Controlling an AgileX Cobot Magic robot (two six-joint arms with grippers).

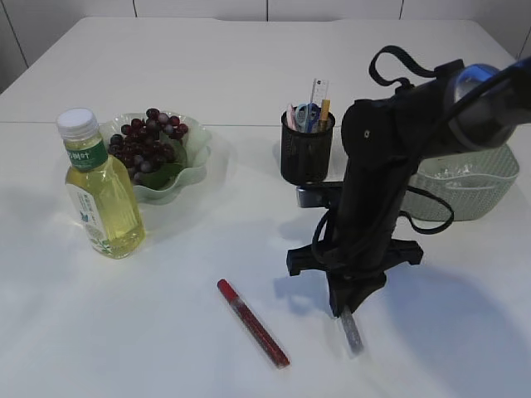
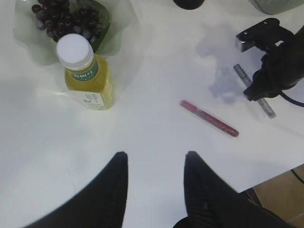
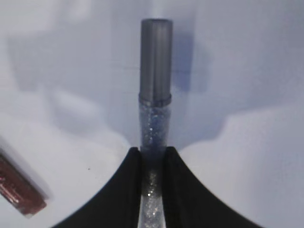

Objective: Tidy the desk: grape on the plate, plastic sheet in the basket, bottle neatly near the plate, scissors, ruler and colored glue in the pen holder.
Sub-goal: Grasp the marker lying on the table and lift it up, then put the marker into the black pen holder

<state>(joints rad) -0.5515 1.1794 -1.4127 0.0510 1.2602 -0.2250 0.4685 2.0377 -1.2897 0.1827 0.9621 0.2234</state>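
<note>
My right gripper (image 1: 347,313) points down at the table, shut on a silver glitter glue pen (image 3: 155,85) that lies flat with its grey cap away from the jaws. A red glue pen (image 1: 253,323) lies to its left. The black mesh pen holder (image 1: 306,157) holds the scissors (image 1: 308,116), the ruler (image 1: 317,93) and other pens. Grapes (image 1: 148,141) sit in the pale green plate (image 1: 195,157), and the yellow-drink bottle (image 1: 104,195) stands upright in front of it. My left gripper (image 2: 156,159) hangs open over bare table. The plastic sheet is out of view.
A pale green woven basket (image 1: 465,186) stands at the right, behind my right arm. The white table runs wide on all sides; its front edge shows at the lower right of the left wrist view.
</note>
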